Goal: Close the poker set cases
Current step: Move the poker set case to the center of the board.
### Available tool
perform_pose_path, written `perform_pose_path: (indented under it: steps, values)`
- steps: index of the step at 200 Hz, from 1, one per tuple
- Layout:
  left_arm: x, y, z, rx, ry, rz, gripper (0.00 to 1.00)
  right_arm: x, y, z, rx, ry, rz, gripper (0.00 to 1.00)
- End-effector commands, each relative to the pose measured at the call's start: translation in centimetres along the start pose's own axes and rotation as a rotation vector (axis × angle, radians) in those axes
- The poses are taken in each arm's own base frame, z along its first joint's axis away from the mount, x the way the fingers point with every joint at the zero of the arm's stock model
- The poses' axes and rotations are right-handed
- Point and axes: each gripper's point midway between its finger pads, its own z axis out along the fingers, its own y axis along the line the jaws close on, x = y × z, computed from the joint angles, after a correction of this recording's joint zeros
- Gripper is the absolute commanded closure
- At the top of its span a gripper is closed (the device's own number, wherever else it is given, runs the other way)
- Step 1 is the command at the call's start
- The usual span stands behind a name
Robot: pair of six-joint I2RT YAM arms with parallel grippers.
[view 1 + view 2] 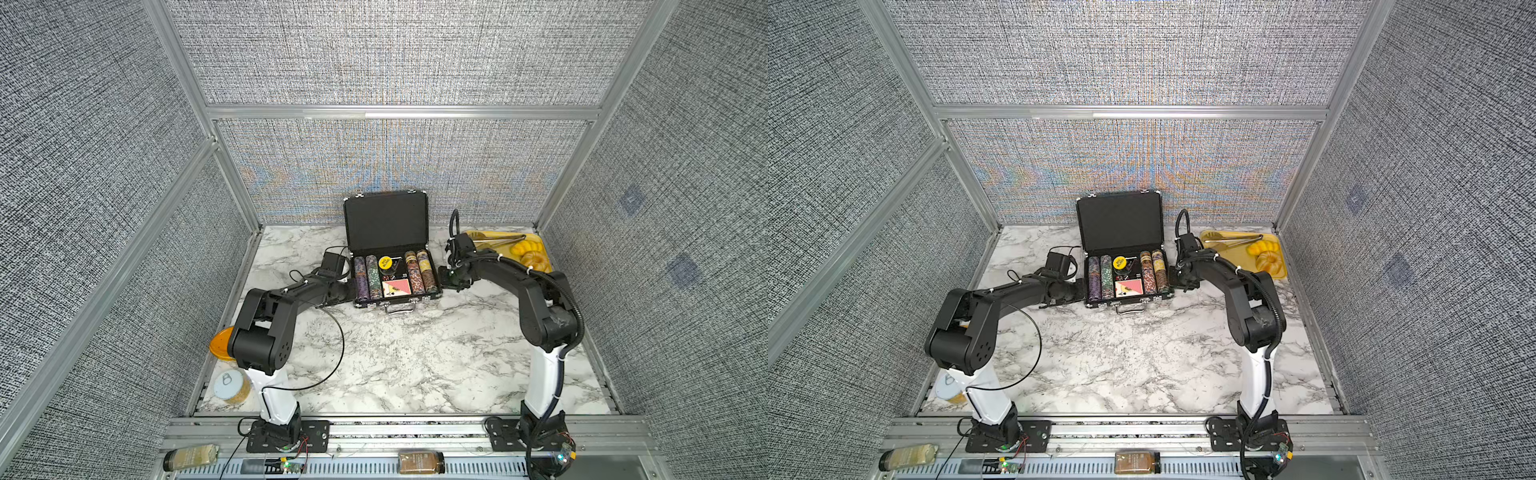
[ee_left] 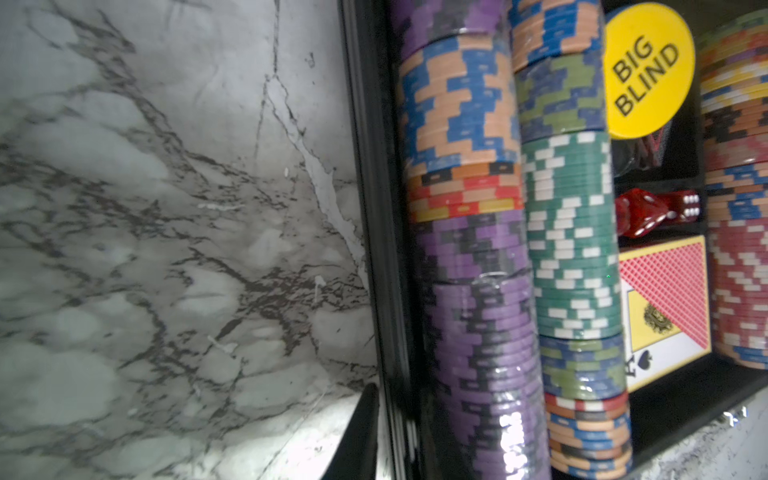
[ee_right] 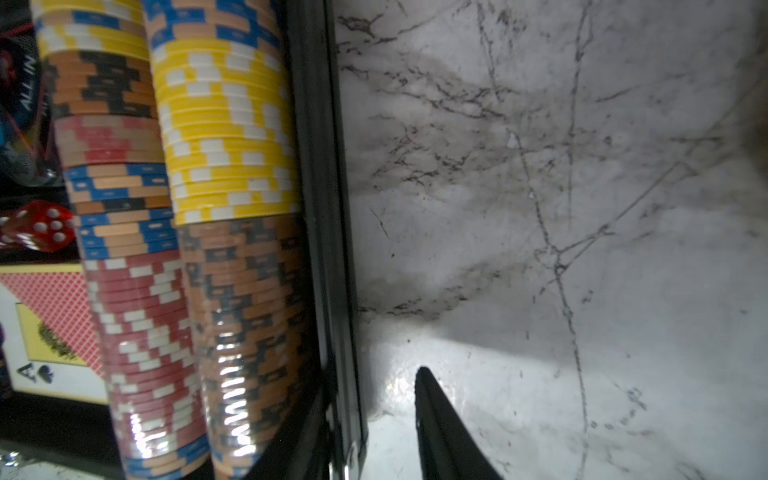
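1. While its foam-lined lid (image 1: 386, 220) is standing upright at the 12 o'clock edge, the black poker set case (image 1: 376, 301) is sitting open on the marble table (image 1: 395, 365), toward 12 o'clock of the table's middle.
2. Black edging is running round the case, and its metal handle (image 1: 400, 308) is pointing to 6 o'clock.
3. Rows of chips are lying inside: purple chips (image 2: 478, 332) and green chips (image 2: 569, 232) toward 9 o'clock, yellow chips (image 3: 224, 133) and red chips (image 3: 137, 316) toward 3 o'clock.
4. Between the rows a yellow disc (image 2: 648, 70) is reading "BIG BLIND" and a dark button (image 3: 25, 83) is reading "ALL IN". Red dice (image 2: 656, 212) are lying toward 6 o'clock of the disc, and a card pack (image 2: 665, 316) is showing an "A" with a spade.
5. The left gripper (image 1: 348, 291) is sitting at 9 o'clock of the case, with one finger (image 2: 357, 436) just beside the outer wall. I cannot tell whether it is clenched.
6. The right gripper (image 1: 448, 282) is sitting released at 3 o'clock, its outer finger (image 3: 444, 436) standing clear of the wall.
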Motion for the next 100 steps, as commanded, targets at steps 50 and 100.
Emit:
perform_pose_path:
  steps: [50, 100]
  values:
    - [4.7, 2.0, 1.2, -0.08, 0.155, -0.022, 0.95, 3.0, -1.2, 1.1, 0.072, 0.076, -0.023, 0.79]
    - [6.3, 1.5, 1.4, -0.066, 0.195, -0.013, 1.0, 4.3, -1.6, 0.8, 0.082, 0.097, -0.029, 0.99]
